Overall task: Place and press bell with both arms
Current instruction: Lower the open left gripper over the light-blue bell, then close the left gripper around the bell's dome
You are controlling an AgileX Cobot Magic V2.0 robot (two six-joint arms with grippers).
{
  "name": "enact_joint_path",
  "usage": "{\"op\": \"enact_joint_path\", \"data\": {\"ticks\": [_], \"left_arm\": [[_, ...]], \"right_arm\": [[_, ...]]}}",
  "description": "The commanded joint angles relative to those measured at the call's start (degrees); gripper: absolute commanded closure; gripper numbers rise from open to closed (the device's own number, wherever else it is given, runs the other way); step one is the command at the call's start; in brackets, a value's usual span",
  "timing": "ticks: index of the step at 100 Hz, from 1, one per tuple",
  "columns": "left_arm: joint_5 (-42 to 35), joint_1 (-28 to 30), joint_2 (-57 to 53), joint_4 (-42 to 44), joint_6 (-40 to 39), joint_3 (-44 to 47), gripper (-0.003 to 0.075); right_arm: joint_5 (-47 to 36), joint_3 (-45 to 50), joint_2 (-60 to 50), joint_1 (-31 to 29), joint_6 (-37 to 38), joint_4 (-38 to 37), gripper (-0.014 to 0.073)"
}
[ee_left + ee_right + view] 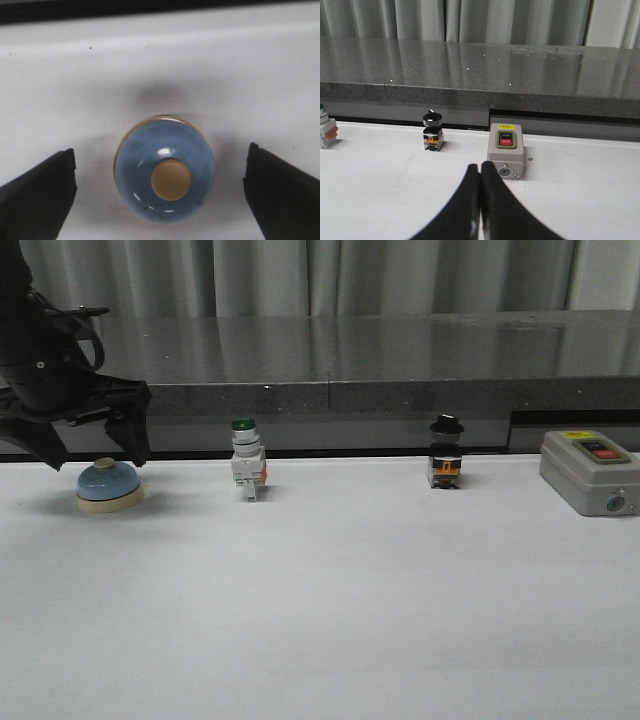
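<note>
The bell (109, 486) sits on the white table (350, 610) at its far left, directly under the left gripper (92, 445). That gripper's 2 fingers (37, 197) are spread wide, 1 on each side of the dome, touching nothing. The right gripper (480, 200) has its fingers pressed together, empty, well short of the grey box (506, 157). A green-capped switch (247, 472) stands right of the bell, well apart. The table's front half lies bare; a dark ledge (400, 395) bounds the back.
</note>
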Motion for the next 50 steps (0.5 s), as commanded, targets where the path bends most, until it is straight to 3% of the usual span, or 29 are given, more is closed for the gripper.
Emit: {"op": "enact_joint_path", "data": {"ticks": [1,50], "left_arm": [[-2.6,-0.3,-2.3,-0.5,0.1,-1.7,0.0084],[-2.6,-0.3,0.3,-0.5,0.1,-1.7,0.0084]], "right_arm": [[-4.3,-0.8,-1.0,-0.3,0.0,-0.5,0.0654],[-4.3,-0.8,-1.0,-0.3,0.0,-0.5,0.0654]]}}
